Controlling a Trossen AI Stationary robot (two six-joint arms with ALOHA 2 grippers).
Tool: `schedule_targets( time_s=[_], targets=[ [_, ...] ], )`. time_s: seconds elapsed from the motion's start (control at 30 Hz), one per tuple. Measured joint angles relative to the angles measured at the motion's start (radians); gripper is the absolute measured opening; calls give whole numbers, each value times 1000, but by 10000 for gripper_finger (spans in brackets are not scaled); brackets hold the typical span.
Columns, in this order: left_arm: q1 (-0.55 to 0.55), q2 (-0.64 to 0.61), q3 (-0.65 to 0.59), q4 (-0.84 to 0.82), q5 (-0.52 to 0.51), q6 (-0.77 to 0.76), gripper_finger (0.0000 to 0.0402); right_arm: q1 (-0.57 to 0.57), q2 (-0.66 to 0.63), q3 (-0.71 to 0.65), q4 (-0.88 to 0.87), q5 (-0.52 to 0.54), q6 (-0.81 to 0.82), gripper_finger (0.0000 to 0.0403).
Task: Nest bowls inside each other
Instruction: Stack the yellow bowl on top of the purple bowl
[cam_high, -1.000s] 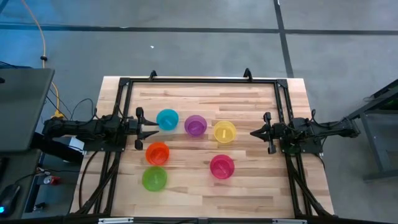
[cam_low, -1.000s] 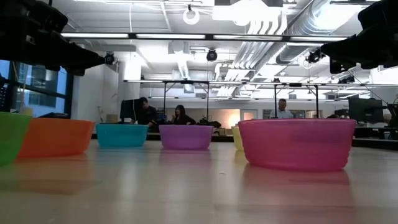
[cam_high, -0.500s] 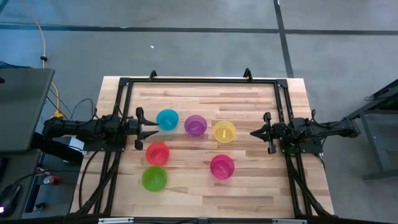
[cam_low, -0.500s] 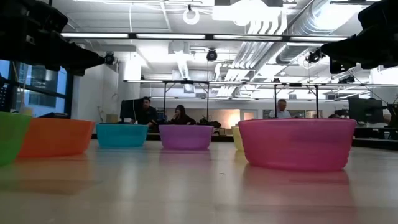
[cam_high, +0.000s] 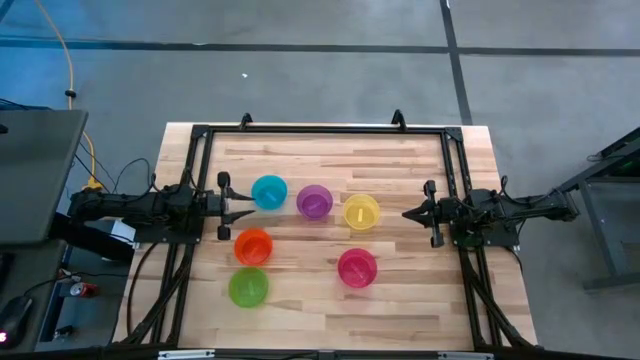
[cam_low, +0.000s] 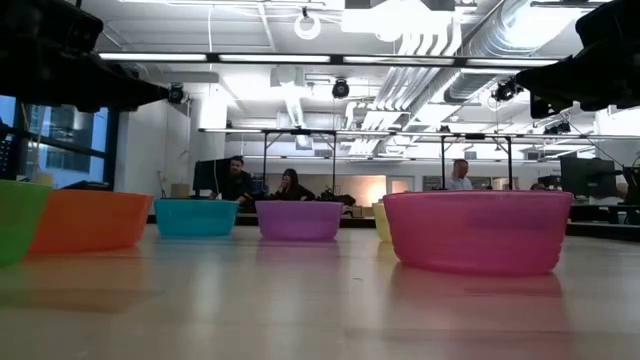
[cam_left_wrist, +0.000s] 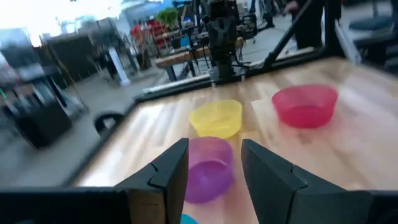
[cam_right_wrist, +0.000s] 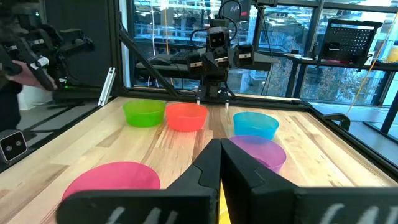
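Six translucent bowls stand apart, upright on their bases on the wooden table. In the high view they are blue (cam_high: 268, 191), purple (cam_high: 314, 201), yellow (cam_high: 361, 211), orange (cam_high: 253, 245), green (cam_high: 248, 287) and pink (cam_high: 357, 267). My left gripper (cam_high: 247, 207) is open and hovers at the table's left side, between the blue and orange bowls. Its wrist view looks past the open fingers (cam_left_wrist: 214, 165) at the purple bowl (cam_left_wrist: 208, 168). My right gripper (cam_high: 406, 213) is shut and waits at the right side, to the right of the yellow bowl. In its own view its fingers (cam_right_wrist: 219, 158) touch each other.
A black metal frame (cam_high: 320, 130) runs around the table's edges. Bare wood lies along the far side behind the bowls and at the near right corner. In the low view the pink bowl (cam_low: 478, 232) stands nearest, and people sit at desks far behind the table.
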Motion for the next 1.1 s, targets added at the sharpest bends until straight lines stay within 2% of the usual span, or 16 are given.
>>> schedule_targets(
  time_s=[0.13,0.23,0.3,0.4,0.47,0.6,0.73,0.93,1.1],
  targets=[
    [0,0,0,0,-2,110,136,0,0,0,0,0,0,0],
    [0,0,0,3,3,69,136,0,0,0,0,0,0,0],
    [-1,0,0,9,44,-50,136,0,0,0,0,0,0,0],
    [-1,0,0,54,129,-344,136,0,0,0,0,0,0,0],
    [-2,0,0,79,133,-510,136,0,0,0,0,0,0,0],
    [-1,0,0,144,96,-715,136,0,0,0,15,-1,16,0],
    [-1,0,0,198,62,-869,136,0,0,0,133,-24,328,0],
    [-1,0,0,277,58,-898,136,0,0,0,266,3,668,0],
    [-1,0,0,361,34,-898,136,0,0,0,308,3,786,0]
  ],
)
